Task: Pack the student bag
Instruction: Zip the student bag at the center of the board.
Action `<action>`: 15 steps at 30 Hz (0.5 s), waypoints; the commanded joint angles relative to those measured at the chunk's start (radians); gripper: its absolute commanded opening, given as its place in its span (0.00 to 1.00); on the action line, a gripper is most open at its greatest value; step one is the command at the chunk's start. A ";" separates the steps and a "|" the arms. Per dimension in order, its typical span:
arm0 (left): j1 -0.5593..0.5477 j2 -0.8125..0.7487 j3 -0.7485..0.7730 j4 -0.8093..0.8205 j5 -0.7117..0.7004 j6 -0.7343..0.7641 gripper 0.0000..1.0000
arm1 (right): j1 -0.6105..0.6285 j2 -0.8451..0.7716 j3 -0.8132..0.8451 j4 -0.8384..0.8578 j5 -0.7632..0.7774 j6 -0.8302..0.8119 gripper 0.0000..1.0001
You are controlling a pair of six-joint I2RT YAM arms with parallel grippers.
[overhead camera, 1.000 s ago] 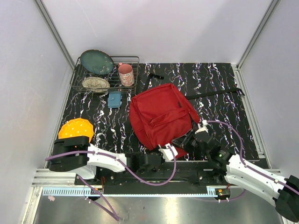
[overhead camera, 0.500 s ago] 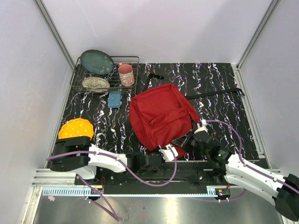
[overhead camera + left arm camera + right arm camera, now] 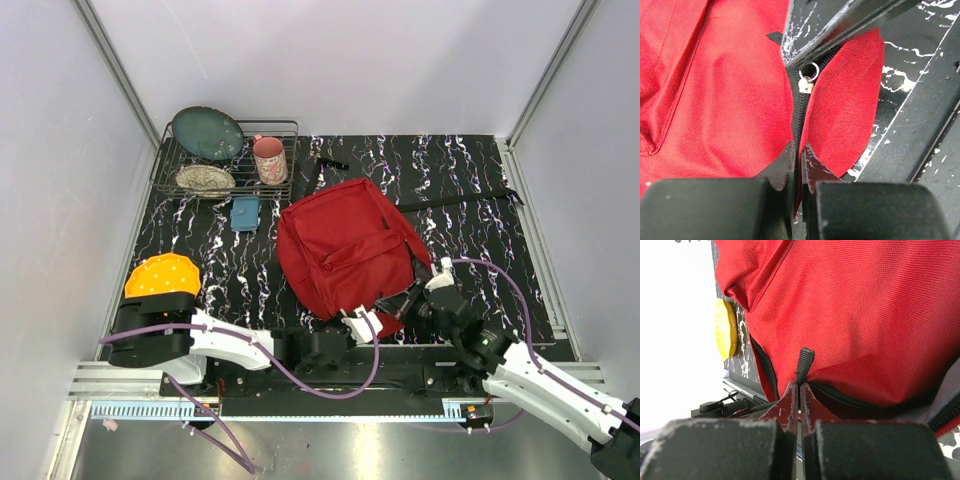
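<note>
Gripping the near edge of the student bag [image 3: 345,245], the left end effector [image 3: 798,150] is clenched on the red fabric right at the black zipper [image 3: 799,117]. Its two fingertips are pressed together with the seam between them. A little farther along that zipper sits the slider [image 3: 808,84], which carries a small metal ring. To the right, the right end effector [image 3: 799,387] is also clenched, pinching the lower end of a black pull tab [image 3: 805,362] at the bag's near right corner. Beside that tab a zipper runs off to the right, and a strip of grey lining [image 3: 940,410] shows at the edge of the right wrist view.

The bag lies flat in the middle of the black, white-veined bench [image 3: 470,170], with its near edge just beside both arms. An orange plate [image 3: 163,276] lies near the left edge. Farther off, just left of the bag, is a small blue object [image 3: 244,213]. One black strap [image 3: 460,200] trails from the bag toward the far right. At the far left stands a wire rack [image 3: 290,125] holding a dark green plate [image 3: 207,132], a speckled bowl [image 3: 205,180] and a pink cup [image 3: 269,160].
</note>
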 commanded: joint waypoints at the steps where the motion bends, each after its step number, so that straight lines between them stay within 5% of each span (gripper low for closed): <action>1: -0.009 -0.004 -0.011 -0.029 -0.040 -0.025 0.00 | -0.004 -0.081 0.068 -0.111 0.172 -0.049 0.00; 15: -0.007 -0.001 -0.015 -0.044 -0.049 -0.059 0.00 | -0.005 -0.155 0.061 -0.115 0.184 -0.087 0.00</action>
